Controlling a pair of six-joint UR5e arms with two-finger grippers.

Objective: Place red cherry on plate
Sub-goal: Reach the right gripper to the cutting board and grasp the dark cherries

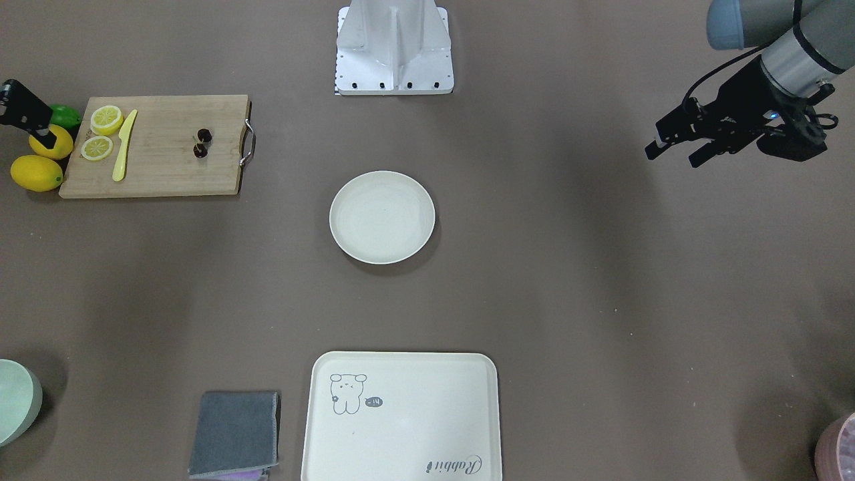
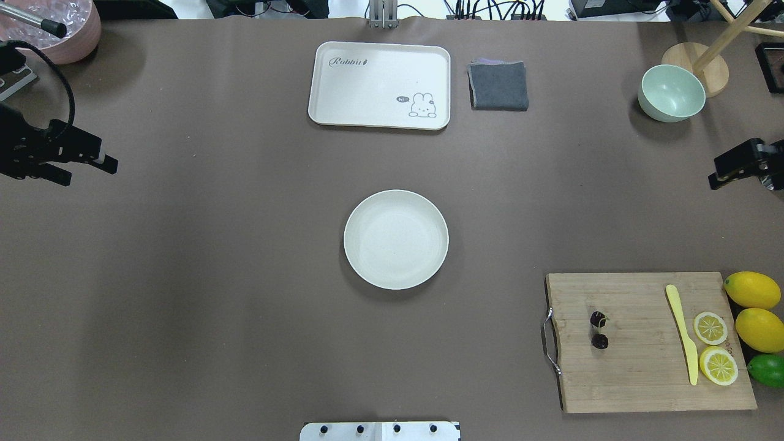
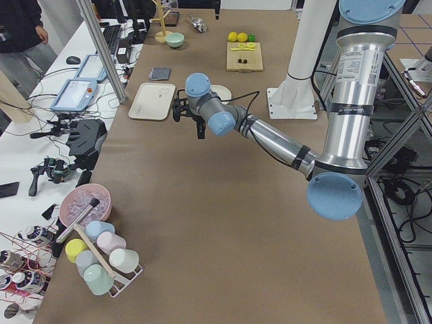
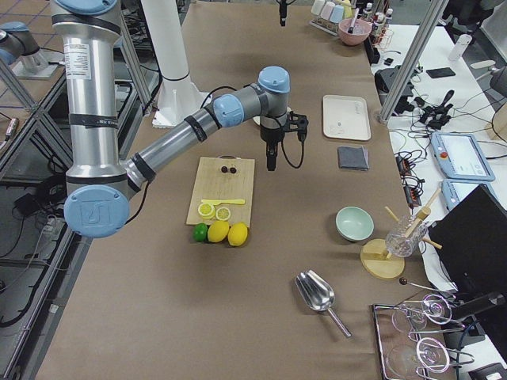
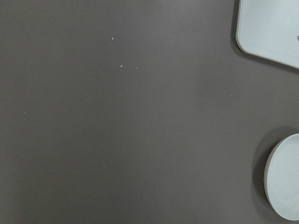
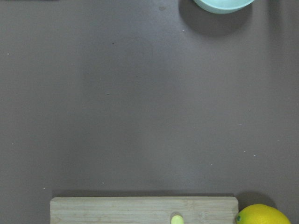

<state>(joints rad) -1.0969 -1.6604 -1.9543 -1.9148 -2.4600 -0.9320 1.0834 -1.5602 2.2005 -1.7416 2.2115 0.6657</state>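
The red cherry (image 2: 598, 331), a tiny dark pair on one stem, lies on the wooden cutting board (image 2: 637, 367) near its handle end, and shows again as the cherry (image 1: 202, 143). Mid-table sits the round cream plate (image 2: 395, 239), bare, also plate (image 1: 382, 217); its edge shows in the left wrist view as plate (image 5: 285, 179). My right gripper (image 2: 713, 174) hovers at the table's right edge, beyond the board, open and holding nothing. Far off at the left edge, my left gripper (image 2: 92, 173) hangs open with nothing in it.
Two lemons (image 2: 756, 309), a lime (image 2: 767, 370), lemon slices (image 2: 713, 346) and a yellow knife (image 2: 683, 343) crowd the board's right end. A rabbit tray (image 2: 380, 67), grey cloth (image 2: 498, 86) and green bowl (image 2: 670, 92) line the far side. A pink bowl (image 2: 73, 30) is at far left.
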